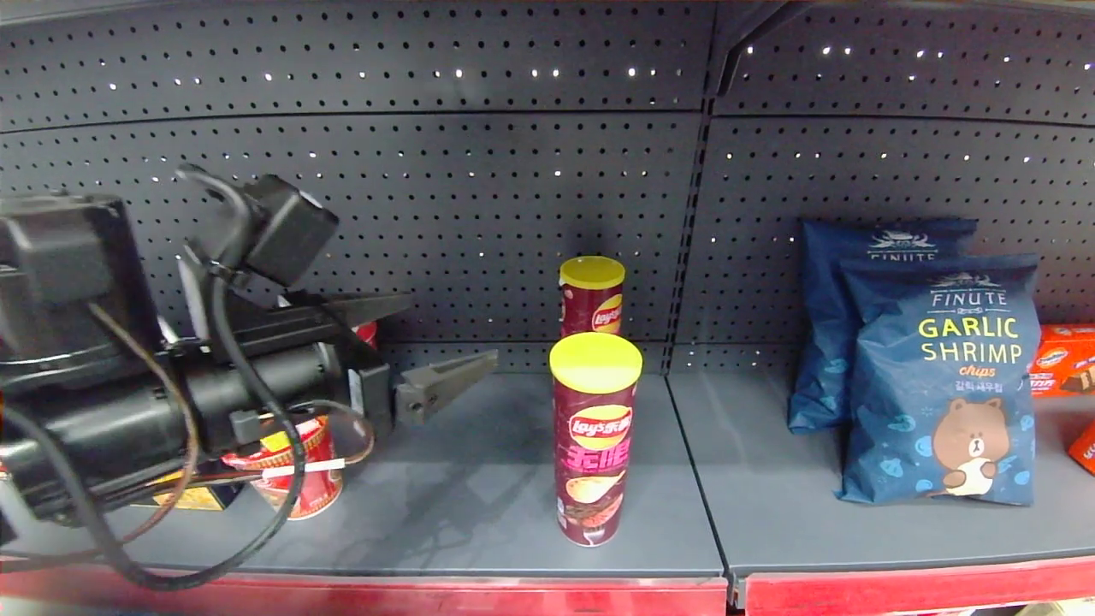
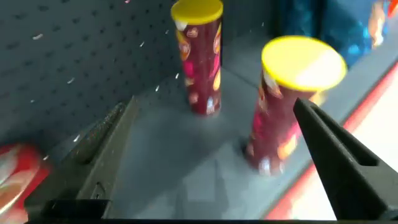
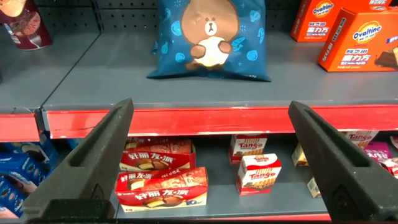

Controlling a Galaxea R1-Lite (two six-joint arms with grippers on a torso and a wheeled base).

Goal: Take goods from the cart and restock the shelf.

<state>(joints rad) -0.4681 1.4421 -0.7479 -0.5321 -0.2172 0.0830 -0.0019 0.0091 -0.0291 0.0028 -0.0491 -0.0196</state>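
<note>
- One left gripper at the left of the shelf, fingers spread, empty, pointing right; red cup under its arm.
- Bare shelf floor between it and the cans.
- Front can by the red edge, rear can by the pegboard: both upright, yellow lids up, labels facing front.
- Blue bags, orange boxes further right.
- Right gripper spread wide, empty, before the red edge.

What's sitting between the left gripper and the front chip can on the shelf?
Nothing. In the head view, only bare grey shelf separates the open left gripper from the front chip can.
</note>
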